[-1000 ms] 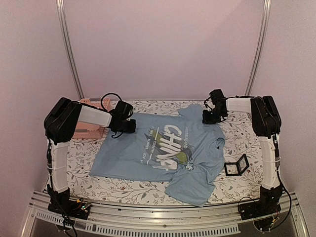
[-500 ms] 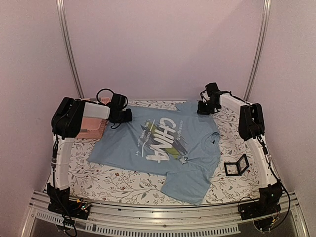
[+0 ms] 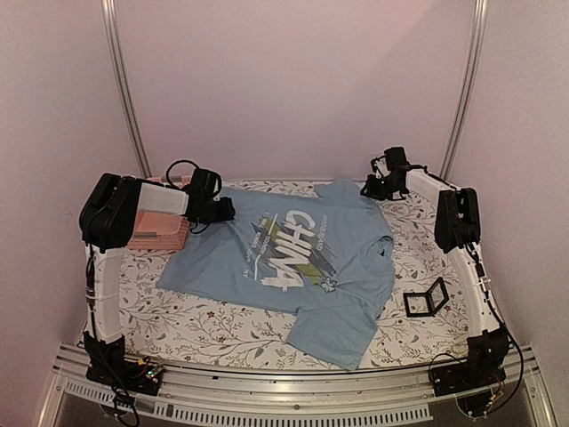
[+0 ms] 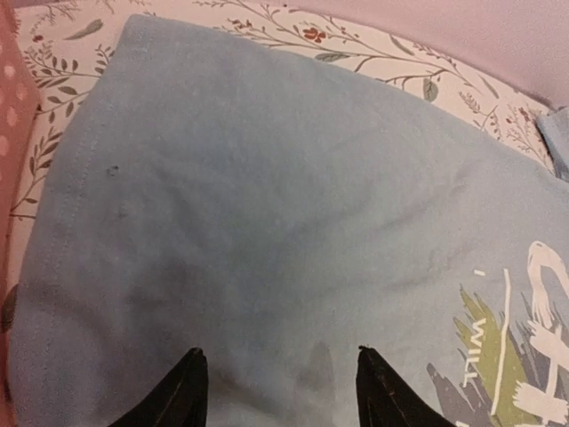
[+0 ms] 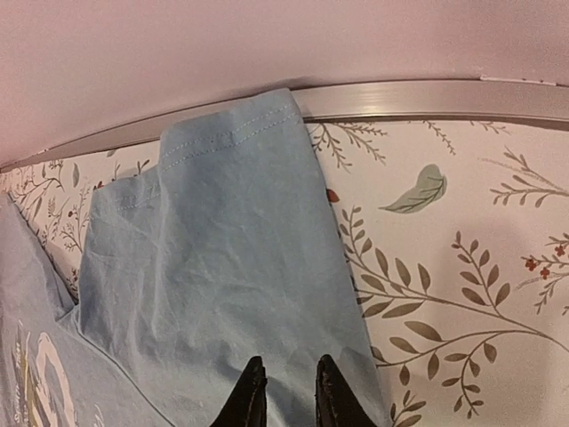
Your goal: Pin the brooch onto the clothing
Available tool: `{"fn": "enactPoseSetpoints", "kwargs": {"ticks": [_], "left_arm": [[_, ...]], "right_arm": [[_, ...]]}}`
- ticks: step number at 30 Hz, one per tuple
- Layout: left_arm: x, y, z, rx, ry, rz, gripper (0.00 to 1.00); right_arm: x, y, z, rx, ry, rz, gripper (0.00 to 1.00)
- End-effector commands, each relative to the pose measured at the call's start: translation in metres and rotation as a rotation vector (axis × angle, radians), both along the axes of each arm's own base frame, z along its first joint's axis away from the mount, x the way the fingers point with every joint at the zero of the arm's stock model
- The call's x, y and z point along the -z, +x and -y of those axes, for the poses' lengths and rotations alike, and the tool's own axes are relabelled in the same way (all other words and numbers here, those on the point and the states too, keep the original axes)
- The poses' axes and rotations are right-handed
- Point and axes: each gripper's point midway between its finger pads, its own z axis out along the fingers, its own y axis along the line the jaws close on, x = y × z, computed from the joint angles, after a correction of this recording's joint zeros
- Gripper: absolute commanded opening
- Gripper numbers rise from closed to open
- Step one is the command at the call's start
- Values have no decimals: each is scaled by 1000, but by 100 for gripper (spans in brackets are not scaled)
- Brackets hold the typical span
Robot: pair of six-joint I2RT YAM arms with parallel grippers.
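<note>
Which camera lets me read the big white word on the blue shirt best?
The top camera. The whole CHINA print shows there, on the T-shirt. The left wrist view catches only its edge, and the right wrist view only a bit of one letter.

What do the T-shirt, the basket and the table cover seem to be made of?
T-shirt: soft matt knit, probably cotton; it shows soft creases and stitched hems.
Basket: probably pink moulded plastic with a ribbed side; too small to be sure.
Table cover: smooth matt sheet with printed leaves; cloth or vinyl, I cannot tell.
</note>
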Motion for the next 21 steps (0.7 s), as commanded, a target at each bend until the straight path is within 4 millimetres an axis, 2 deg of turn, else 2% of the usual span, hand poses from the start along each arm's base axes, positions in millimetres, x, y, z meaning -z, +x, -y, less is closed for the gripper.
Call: {"fn": "enactPoseSetpoints", "kwargs": {"ticks": [1, 2, 3, 4, 5, 6, 7, 8, 10, 11, 14, 15, 18, 19, 21], "left_arm": [[-65, -21, 7, 53, 0, 89, 57], [-70, -32, 9, 53, -3, 90, 57], [-75, -44, 11, 44, -14, 93, 57], [-75, -59, 13, 39, -30, 80, 57], [-77, -72, 15, 28, -51, 80, 57], [-80, -85, 17, 14, -73, 86, 56], [-79, -100, 16, -5, -84, 77, 56], [-79, -114, 15, -25, -94, 74, 56], [-67, -147, 11, -43, -93, 40, 55], [-66, -159, 8, -64, -97, 27, 55], [-47, -202, -13, -143, -93, -66, 55], [-40, -215, -21, -173, -106, -86, 55], [-29, -243, -45, -285, -140, -100, 54], [-27, -249, -52, -315, -144, -96, 54], [-22, -255, -59, -341, -137, -103, 53]], "right_arm": [[-102, -13, -26, -92, 20, 158, 21], [-114, -25, -31, -109, -1, 165, 21], [-114, -38, -37, -128, -29, 157, 22], [-132, -55, -42, -138, -50, 167, 22], [-127, -72, -48, -154, -80, 141, 23], [-130, -93, -54, -168, -103, 124, 23], [-119, -115, -61, -185, -125, 86, 21], [-130, -139, -70, -210, -130, 90, 19], [-116, -191, -90, -269, -158, 41, 15], [-121, -217, -97, -294, -177, 38, 14], [-95, -291, -114, -351, -255, -48, 12], [-93, -315, -119, -374, -265, -60, 10], [-72, -378, -130, -410, -279, -131, 4], [-62, -402, -135, -433, -296, -160, 3], [-47, -437, -138, -454, -329, -213, 0]]}}
